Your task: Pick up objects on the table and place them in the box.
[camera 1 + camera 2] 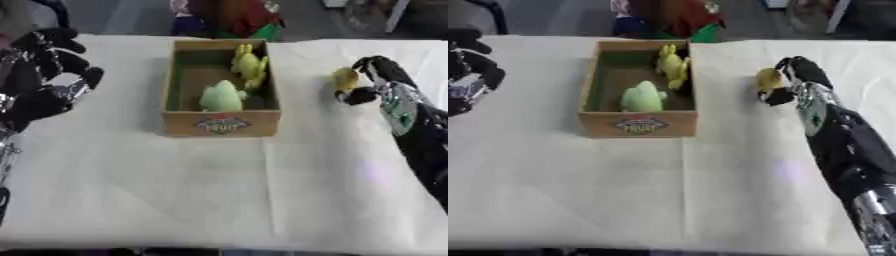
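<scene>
Left eye view, going left to right: my left hand (44, 75) idles at the table's left edge, fingers relaxed and holding nothing, well apart from the work so it stays out of the way. Cardboard box (221, 122) sits mid-table, open top toward me; a pale green soft toy (221, 96) and a yellow-green one (249, 64) already lie inside, the latter against the right wall. Just right of the box, my right hand (791, 80) has fingers and thumb open beside a small yellow object (767, 79). Can't tell if it's off the cloth-covered table (219, 190) yet. My read: grasp step, then carry left over the box wall.
</scene>
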Controlling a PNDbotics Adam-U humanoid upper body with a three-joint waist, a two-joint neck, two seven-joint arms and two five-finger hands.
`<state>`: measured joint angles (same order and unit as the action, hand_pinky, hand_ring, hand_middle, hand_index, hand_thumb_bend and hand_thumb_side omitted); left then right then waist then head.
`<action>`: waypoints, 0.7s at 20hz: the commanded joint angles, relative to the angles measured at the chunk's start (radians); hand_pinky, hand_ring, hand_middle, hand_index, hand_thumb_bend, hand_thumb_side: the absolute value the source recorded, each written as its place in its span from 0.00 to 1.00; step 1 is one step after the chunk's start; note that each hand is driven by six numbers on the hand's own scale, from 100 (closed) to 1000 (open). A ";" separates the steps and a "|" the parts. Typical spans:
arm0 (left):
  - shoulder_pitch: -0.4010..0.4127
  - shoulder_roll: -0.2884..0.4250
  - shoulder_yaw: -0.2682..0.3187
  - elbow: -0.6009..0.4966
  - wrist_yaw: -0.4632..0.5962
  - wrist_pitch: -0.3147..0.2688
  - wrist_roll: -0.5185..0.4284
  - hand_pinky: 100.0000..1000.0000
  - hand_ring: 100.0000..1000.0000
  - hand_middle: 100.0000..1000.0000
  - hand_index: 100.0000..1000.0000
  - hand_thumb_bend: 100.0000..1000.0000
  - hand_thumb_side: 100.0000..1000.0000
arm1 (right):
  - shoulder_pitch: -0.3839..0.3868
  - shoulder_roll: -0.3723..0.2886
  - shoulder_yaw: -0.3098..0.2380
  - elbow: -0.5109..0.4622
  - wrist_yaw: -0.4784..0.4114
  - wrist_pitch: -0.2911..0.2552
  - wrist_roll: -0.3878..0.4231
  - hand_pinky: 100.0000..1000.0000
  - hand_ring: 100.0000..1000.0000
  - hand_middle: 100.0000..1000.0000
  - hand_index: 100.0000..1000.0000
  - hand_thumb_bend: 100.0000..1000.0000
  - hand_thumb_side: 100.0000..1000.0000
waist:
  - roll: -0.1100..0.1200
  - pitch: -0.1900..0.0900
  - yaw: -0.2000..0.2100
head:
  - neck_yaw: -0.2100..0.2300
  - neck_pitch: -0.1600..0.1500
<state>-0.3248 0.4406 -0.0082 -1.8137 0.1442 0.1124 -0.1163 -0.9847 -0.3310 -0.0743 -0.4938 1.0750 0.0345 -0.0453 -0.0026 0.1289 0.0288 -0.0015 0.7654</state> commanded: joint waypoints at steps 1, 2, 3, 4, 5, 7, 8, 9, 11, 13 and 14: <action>-0.009 0.021 0.013 -0.019 0.004 -0.001 -0.002 0.63 0.58 0.58 0.76 0.40 0.00 | -0.015 -0.024 -0.006 -0.014 0.007 0.013 -0.029 0.60 0.59 0.49 0.63 0.27 0.22 | 0.003 -0.013 0.002 | 0.001 0.005; -0.008 0.021 0.013 -0.019 0.004 -0.001 -0.002 0.63 0.58 0.58 0.76 0.40 0.00 | -0.014 -0.023 -0.006 -0.016 0.008 0.018 -0.044 0.59 0.58 0.48 0.62 0.27 0.22 | 0.003 -0.013 0.002 | 0.001 0.005; -0.008 0.021 0.013 -0.019 0.004 -0.001 -0.001 0.63 0.58 0.58 0.76 0.41 0.00 | -0.014 -0.021 -0.006 -0.018 0.009 0.022 -0.059 0.58 0.56 0.44 0.57 0.24 0.22 | 0.004 -0.013 0.003 | 0.001 0.005; -0.008 0.021 0.013 -0.019 0.004 -0.001 -0.001 0.63 0.58 0.58 0.76 0.41 0.00 | -0.013 -0.020 -0.005 -0.019 0.011 0.025 -0.074 0.58 0.55 0.42 0.55 0.23 0.22 | 0.004 -0.013 0.003 | 0.000 0.005; -0.008 0.020 0.013 -0.019 0.004 -0.001 -0.001 0.63 0.58 0.58 0.76 0.40 0.00 | -0.013 -0.018 -0.005 -0.019 0.013 0.028 -0.089 0.57 0.53 0.39 0.50 0.20 0.23 | 0.004 -0.013 0.003 | 0.000 0.005; -0.008 0.020 0.014 -0.019 0.005 0.000 -0.001 0.63 0.58 0.58 0.76 0.40 0.00 | -0.011 -0.016 -0.004 -0.019 0.019 0.035 -0.121 0.55 0.50 0.35 0.45 0.16 0.23 | 0.004 -0.013 0.003 | 0.001 0.005; -0.008 0.020 0.014 -0.019 0.005 0.000 -0.001 0.63 0.58 0.58 0.76 0.40 0.00 | -0.010 -0.014 -0.004 -0.019 0.022 0.038 -0.137 0.54 0.49 0.33 0.43 0.13 0.23 | 0.005 -0.013 0.003 | 0.001 0.005; -0.008 0.020 0.013 -0.019 0.005 0.000 0.000 0.63 0.58 0.58 0.76 0.40 0.00 | -0.010 -0.013 -0.004 -0.018 0.025 0.040 -0.151 0.53 0.47 0.30 0.40 0.06 0.22 | 0.005 -0.013 0.003 | 0.001 0.005; -0.008 0.020 0.013 -0.019 0.005 0.000 0.000 0.63 0.58 0.58 0.76 0.40 0.00 | -0.009 -0.012 -0.004 -0.020 0.027 0.042 -0.186 0.51 0.45 0.25 0.34 0.00 0.18 | 0.005 -0.013 0.003 | 0.001 0.005; -0.008 0.021 0.014 -0.019 0.006 0.000 0.000 0.63 0.58 0.58 0.76 0.40 0.00 | -0.009 -0.011 -0.003 -0.027 0.024 0.038 -0.217 0.50 0.44 0.24 0.33 0.00 0.15 | 0.004 -0.013 0.003 | 0.002 0.005; -0.008 0.021 0.014 -0.020 0.006 0.000 0.000 0.63 0.58 0.58 0.76 0.40 0.00 | -0.010 -0.011 -0.003 -0.036 0.021 0.032 -0.232 0.50 0.44 0.23 0.32 0.00 0.14 | 0.004 -0.013 0.003 | 0.002 0.005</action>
<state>-0.3247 0.4406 -0.0067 -1.8139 0.1447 0.1123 -0.1164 -0.9756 -0.3258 -0.0741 -0.5011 1.0947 0.0686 -0.2552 -0.0008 0.1289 0.0315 -0.0015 0.7654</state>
